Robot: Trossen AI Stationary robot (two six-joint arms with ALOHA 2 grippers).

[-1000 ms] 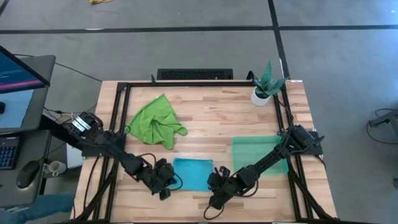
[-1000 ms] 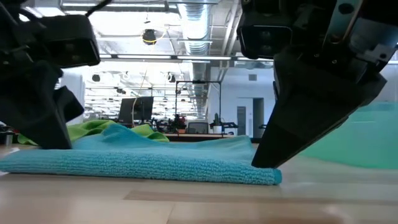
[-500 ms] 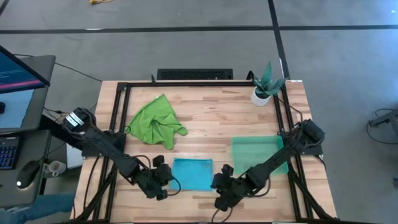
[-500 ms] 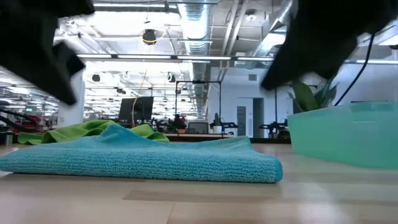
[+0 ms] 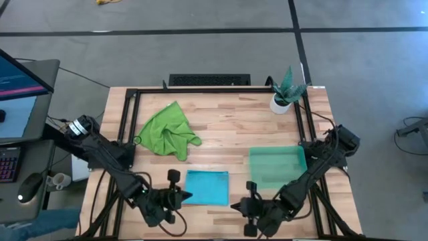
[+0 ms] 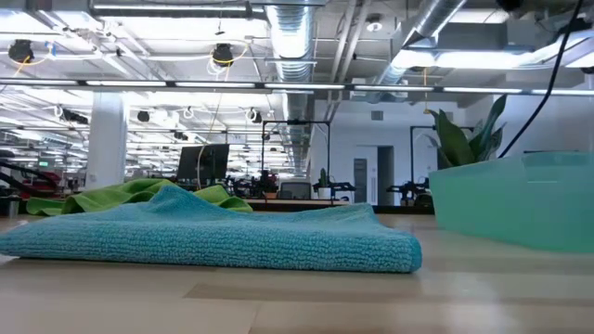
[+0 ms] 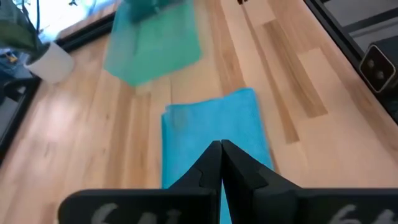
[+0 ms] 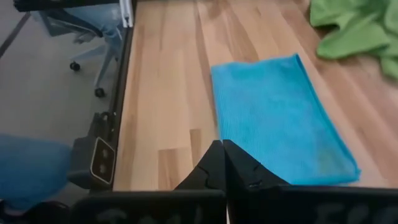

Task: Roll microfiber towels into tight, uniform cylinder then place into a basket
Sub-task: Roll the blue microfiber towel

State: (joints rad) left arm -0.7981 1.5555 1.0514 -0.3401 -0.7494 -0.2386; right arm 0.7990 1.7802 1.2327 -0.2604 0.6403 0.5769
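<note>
Left gripper [image 5: 179, 197] pinched closed, empty, just off the blue towel's [image 5: 206, 187] left edge; right gripper [image 5: 239, 206] likewise closed and empty, near its right corner. Towel lies folded flat, mid-front of table, basket [image 5: 277, 167] beside it. Green towel [image 5: 167, 130] crumpled farther back. Rolling well probably means gripping both near corners evenly, keeping tension. No legible writing.

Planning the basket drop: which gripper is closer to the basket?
Right. The right gripper sits just off the basket's near-left corner; the left gripper is beyond the blue towel, on its far side.
</note>
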